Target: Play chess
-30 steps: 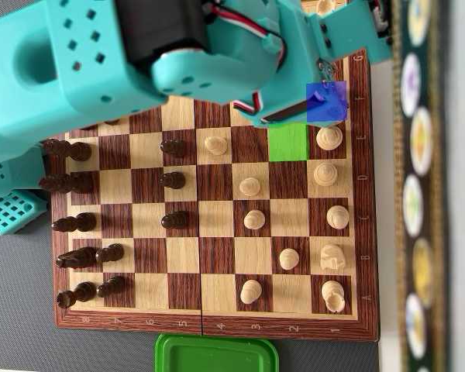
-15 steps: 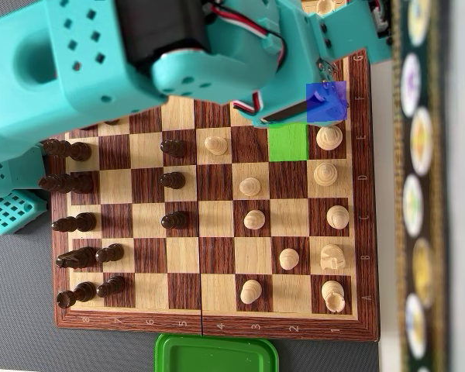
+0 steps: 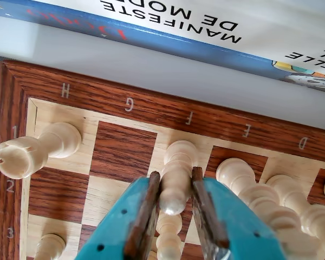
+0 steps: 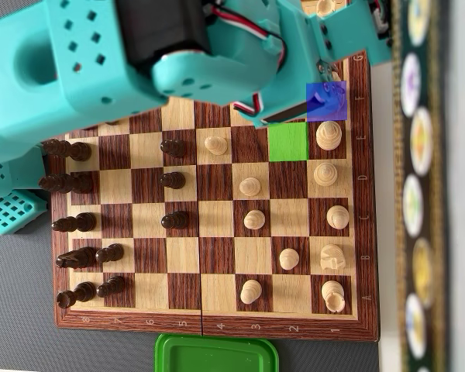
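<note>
In the wrist view my gripper (image 3: 175, 174) is shut on a light wooden chess piece (image 3: 177, 154), its brown pads (image 3: 150, 200) pressing both sides of the stem. The piece's base is at the first-rank square under the letter F of the chessboard (image 3: 124, 105). A light rook (image 3: 30, 153) leans at the H corner, and two tall light pieces (image 3: 244, 181) stand close on the right. In the overhead view the teal arm (image 4: 139, 54) covers the board's top. A blue patch (image 4: 326, 101) marks the square at its tip, and a green patch (image 4: 287, 142) marks the square diagonally below.
Dark pieces (image 4: 77, 186) line the board's left side in the overhead view, and light pieces (image 4: 252, 186) are scattered on the right half. A green lid (image 4: 217, 355) lies below the board. Books (image 3: 206, 27) run along the board's far edge.
Under the blue patch the gripper's tip has shifted slightly. The arm and the other pieces hold their places.
</note>
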Robot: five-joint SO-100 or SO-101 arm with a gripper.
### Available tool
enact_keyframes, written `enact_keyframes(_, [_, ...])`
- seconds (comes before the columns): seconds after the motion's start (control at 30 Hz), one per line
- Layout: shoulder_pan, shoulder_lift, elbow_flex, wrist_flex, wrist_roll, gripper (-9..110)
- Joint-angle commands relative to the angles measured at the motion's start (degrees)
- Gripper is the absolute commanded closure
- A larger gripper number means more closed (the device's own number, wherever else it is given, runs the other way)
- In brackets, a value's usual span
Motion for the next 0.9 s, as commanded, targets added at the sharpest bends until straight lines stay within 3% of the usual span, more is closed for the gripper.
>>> enact_keyframes(0.0, [0.9, 0.7, -2.9, -0.5, -0.3, 93])
enact_keyframes(0.57, [0.0, 1.8, -2.5, 0.1, -0.3, 93])
enact_keyframes(0.87, [0.0, 11.3, 6.0, -0.4, -0.3, 93])
